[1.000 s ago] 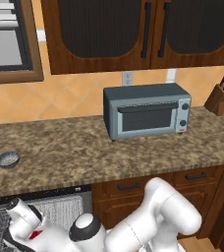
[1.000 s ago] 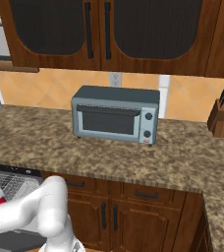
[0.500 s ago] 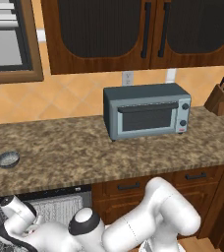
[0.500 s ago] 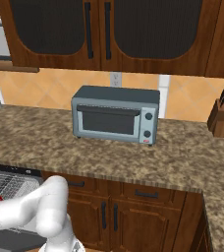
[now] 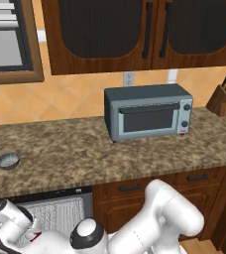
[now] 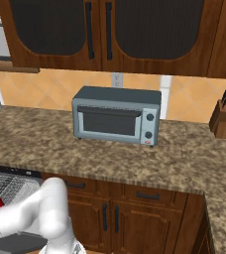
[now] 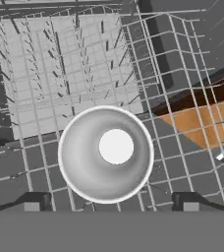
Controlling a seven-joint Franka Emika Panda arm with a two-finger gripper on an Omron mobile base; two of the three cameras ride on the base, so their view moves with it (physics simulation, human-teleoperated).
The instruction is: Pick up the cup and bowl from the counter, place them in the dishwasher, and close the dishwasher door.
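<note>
Below claw [image 7: 109, 203]: cup [image 7: 105, 153] (upright)

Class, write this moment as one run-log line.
cup: upright over dishwasher rack | pincer: open astride cup | bowl: on counter | door: open

I can read no text, label, brand or number anywhere. The toaster oven [image 5: 147, 111] has a small red mark at its lower right front corner, too small for me to make out, and its knobs carry no legible markings.
</note>
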